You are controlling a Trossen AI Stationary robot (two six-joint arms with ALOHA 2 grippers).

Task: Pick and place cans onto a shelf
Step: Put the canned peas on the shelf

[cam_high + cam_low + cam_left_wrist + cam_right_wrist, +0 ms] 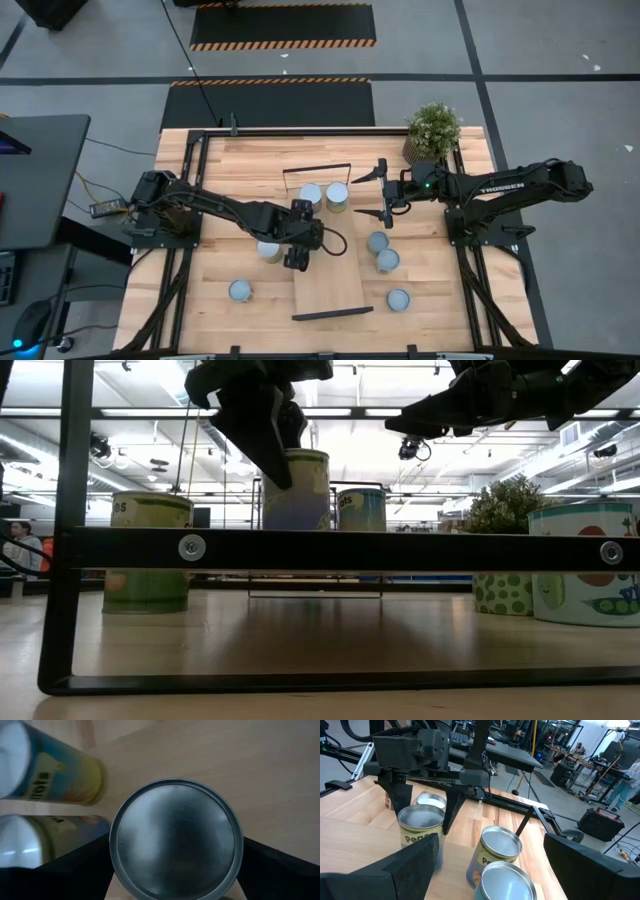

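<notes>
Your left end effector [300, 238] sits over the shelf [330, 275], with a can [176, 839] standing between its two dark fingers [262, 438]. The left wrist view looks straight down on that can's shiny round top, with a finger on either side of it. The jaws stand wide around the can; whether the pads actually press on its sides cannot be told. In the low view the can's base appears to rest on the shelf board.

Two more cans stand on the shelf just beyond your left end effector, toward the far black frame: one [311, 194] directly ahead of it and another [337, 196] a little to the side. A further can [268, 251] stands on the tabletop [240, 170] right beside the left end effector, touching or nearly touching its outer side, and another [240, 291] lies farther off, near the front edge.

Your right end effector [379, 193] hovers with its jaws spread wide and nothing between them, just beside the far end of the shelf and close to the second of the two placed cans. Below it on the tabletop, off the shelf's right edge, stand three cans: one [377, 242] nearest, one [387, 260] just past that, and one [398, 300] farthest toward the front. A potted plant [433, 130] stands behind the right end effector at the tabletop's back corner.
</notes>
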